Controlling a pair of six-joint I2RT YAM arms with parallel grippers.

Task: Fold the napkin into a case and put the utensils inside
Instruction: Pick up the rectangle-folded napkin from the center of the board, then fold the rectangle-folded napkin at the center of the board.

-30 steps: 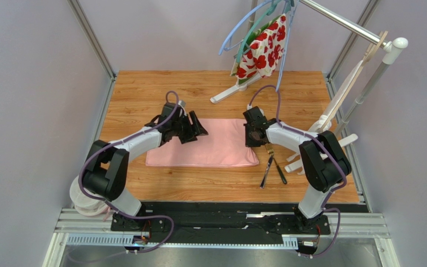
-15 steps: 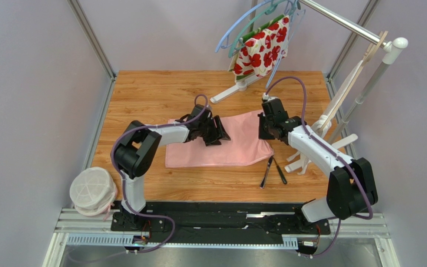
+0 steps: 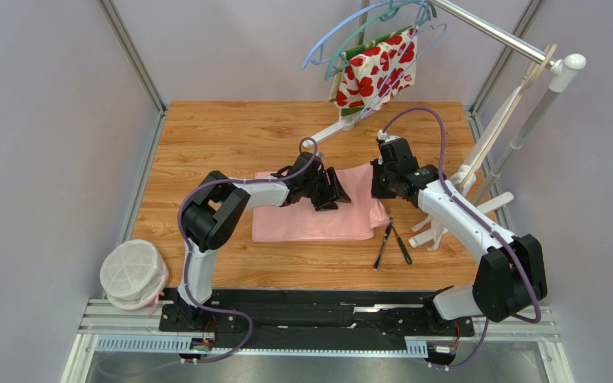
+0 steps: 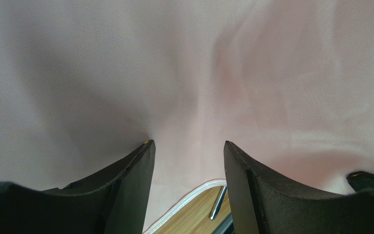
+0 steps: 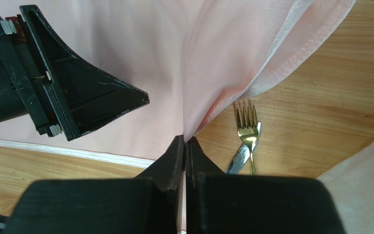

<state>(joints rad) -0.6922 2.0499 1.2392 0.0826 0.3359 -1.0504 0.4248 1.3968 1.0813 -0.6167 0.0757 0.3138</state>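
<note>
The light-pink napkin (image 3: 302, 225) lies flat on the wooden table, its right edge lifted and bunched. My right gripper (image 3: 379, 188) is shut on that raised fold (image 5: 208, 92); its jaws (image 5: 184, 139) meet on the cloth. My left gripper (image 3: 335, 194) is open and low over the napkin's middle (image 4: 174, 73), its spread fingers (image 4: 186, 144) at the cloth surface. The utensils lie crossed on the bare wood just right of the napkin: a fork (image 3: 385, 239) (image 5: 247, 122) and a darker knife (image 3: 402, 249) (image 5: 236, 160).
A red-and-white floral cloth (image 3: 380, 70) hangs on hangers from a rack at the back. The rack's white feet (image 3: 330, 132) (image 3: 477, 171) stand on the table behind and to the right. A white round bundle (image 3: 132, 274) sits off the front left corner.
Both grippers have moved to the right. The right one carries the napkin's right edge up and back, the left has slid across the cloth, and the napkin has shifted right and bunched.
</note>
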